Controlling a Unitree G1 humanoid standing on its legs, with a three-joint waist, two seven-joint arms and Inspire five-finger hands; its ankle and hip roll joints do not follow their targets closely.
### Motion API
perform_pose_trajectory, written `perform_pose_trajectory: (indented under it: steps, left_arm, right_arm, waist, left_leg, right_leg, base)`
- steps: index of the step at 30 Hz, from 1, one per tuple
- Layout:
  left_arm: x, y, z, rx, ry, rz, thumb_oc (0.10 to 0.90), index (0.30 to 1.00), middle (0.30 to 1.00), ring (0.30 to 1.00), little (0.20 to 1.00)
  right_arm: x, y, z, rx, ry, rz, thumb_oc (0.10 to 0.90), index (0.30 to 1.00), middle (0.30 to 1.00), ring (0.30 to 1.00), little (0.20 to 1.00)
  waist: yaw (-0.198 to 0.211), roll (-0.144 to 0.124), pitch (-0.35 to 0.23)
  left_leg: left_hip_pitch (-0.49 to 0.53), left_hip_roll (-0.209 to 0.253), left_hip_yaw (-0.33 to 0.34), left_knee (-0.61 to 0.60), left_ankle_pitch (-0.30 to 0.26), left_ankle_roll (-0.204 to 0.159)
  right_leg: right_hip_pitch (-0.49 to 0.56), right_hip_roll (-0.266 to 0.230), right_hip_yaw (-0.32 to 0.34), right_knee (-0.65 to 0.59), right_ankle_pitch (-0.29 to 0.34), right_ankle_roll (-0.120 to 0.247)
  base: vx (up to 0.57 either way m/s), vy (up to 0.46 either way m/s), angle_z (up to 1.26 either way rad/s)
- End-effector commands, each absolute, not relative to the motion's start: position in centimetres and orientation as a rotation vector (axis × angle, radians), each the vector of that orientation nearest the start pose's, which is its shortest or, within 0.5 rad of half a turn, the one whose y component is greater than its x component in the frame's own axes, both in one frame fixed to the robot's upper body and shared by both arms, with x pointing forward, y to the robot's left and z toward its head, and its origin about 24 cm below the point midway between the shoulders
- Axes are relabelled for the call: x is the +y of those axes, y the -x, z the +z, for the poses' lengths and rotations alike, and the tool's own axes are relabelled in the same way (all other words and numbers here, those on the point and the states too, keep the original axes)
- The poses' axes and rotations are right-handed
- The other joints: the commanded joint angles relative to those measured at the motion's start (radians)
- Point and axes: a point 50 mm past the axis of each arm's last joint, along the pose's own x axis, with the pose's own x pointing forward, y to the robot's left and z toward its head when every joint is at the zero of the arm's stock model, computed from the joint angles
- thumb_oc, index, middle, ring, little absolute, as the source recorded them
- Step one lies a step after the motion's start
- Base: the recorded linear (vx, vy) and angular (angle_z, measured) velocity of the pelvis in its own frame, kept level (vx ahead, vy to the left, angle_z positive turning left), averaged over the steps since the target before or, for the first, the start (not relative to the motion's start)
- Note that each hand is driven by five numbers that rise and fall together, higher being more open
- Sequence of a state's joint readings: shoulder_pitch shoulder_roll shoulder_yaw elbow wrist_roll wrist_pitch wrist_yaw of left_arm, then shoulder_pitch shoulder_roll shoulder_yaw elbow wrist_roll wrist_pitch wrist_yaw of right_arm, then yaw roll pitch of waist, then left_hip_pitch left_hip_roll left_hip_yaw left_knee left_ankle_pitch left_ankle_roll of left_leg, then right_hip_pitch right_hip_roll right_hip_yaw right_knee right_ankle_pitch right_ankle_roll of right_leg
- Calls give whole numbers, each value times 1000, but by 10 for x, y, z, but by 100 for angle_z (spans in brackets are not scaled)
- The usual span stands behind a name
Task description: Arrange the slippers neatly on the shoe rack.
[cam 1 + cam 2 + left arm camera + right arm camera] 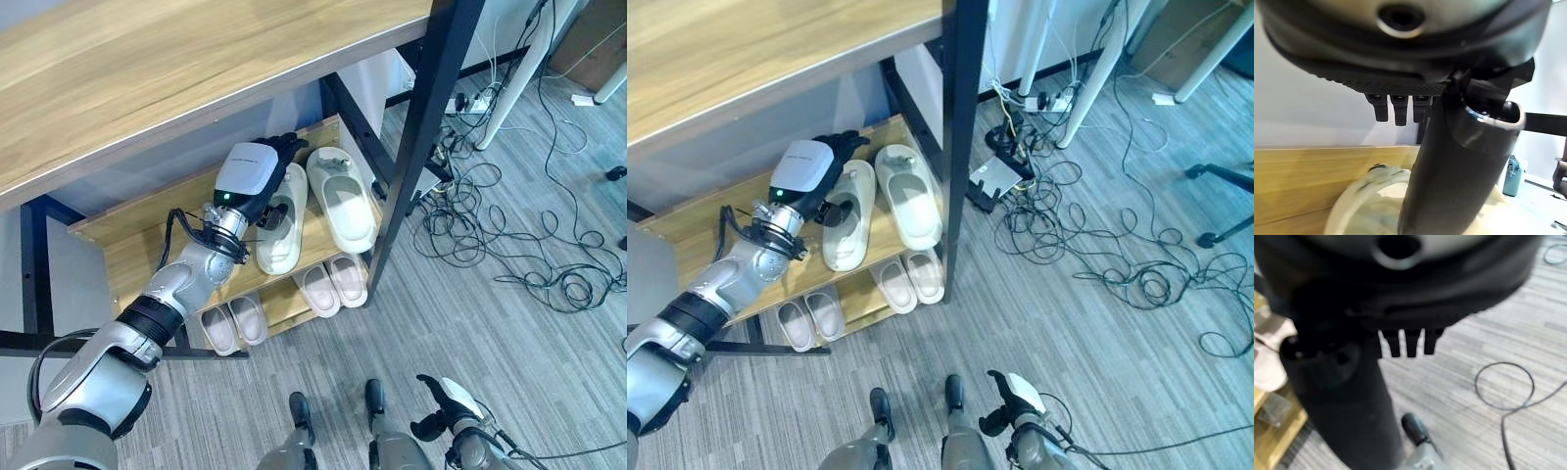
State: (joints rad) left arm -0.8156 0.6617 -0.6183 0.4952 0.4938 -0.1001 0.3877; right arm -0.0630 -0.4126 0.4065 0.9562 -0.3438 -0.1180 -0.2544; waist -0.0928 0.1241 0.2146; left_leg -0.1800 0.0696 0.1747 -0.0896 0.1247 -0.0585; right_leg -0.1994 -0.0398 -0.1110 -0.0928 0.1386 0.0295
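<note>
Two cream slippers (323, 201) lie side by side on the rack (127, 250). Left hand (266, 162) rests at the left one's toe end, fingers relaxed, holding nothing. Likely light, soft foam: grip the rim.

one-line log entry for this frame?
left hand: open, on left cream slipper | middle shelf | right hand: idle, low

My two head eyes look steeply down from above, sharing the shoe rack (294, 245) and grey floor (1097, 343). My left wrist camera sits very close over what seems a slipper (1371, 205); my right wrist camera faces the floor.
</note>
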Motion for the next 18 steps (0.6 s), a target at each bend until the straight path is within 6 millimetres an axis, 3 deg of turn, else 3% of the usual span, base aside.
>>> perform_pose_trajectory:
  steps: [1,11,15,16,17,18]
  left_arm:
    - [165,-368,219,-739,-1213,159,800,900,900,900,900]
    - [165,-345,182,-659,-895,110,800,900,900,900,900]
    - [168,-330,151,-537,-531,113,800,900,900,900,900]
    - [168,-329,151,-535,-530,113,800,900,900,900,900]
    - [165,-321,134,-470,-373,87,800,900,900,900,900]
    - [166,-321,134,-468,-372,86,800,900,900,900,900]
  right_arm:
    - [-241,-163,-117,688,959,165,800,900,900,900,900]
    - [-238,-162,-121,728,943,147,800,900,900,900,900]
    - [-238,-165,-121,742,929,119,800,900,900,900,900]
    - [-238,-165,-121,743,930,120,800,900,900,900,900]
    - [-238,-166,-121,747,921,107,800,900,900,900,900]
    - [-239,-166,-121,748,922,107,800,900,900,900,900]
  waist:
    - [21,-30,-77]
    - [50,-34,-94]
    - [68,-39,-103]
    - [67,-38,-104]
    - [75,-40,-107]
    - [74,-39,-107]
  left_leg:
    - [-9,-34,-65,2,-86,-23]
    - [11,-33,-80,2,-84,-27]
    - [16,-33,-88,2,-80,-30]
    - [17,-33,-88,2,-80,-30]
    - [19,-32,-91,2,-79,-30]
    - [20,-32,-92,2,-79,-30]
  right_leg:
    - [6,-87,-86,5,-106,103]
    - [39,-88,-106,5,-114,95]
    - [51,-88,-119,5,-118,90]
    - [51,-88,-119,5,-118,90]
    - [57,-88,-125,5,-119,87]
    - [57,-88,-125,5,-119,87]
  base:
    - [-23,-11,9]
    - [-7,-5,5]
    - [-18,-8,10]
    - [-17,-8,17]
    - [-8,-9,10]
    - [-9,-15,10]
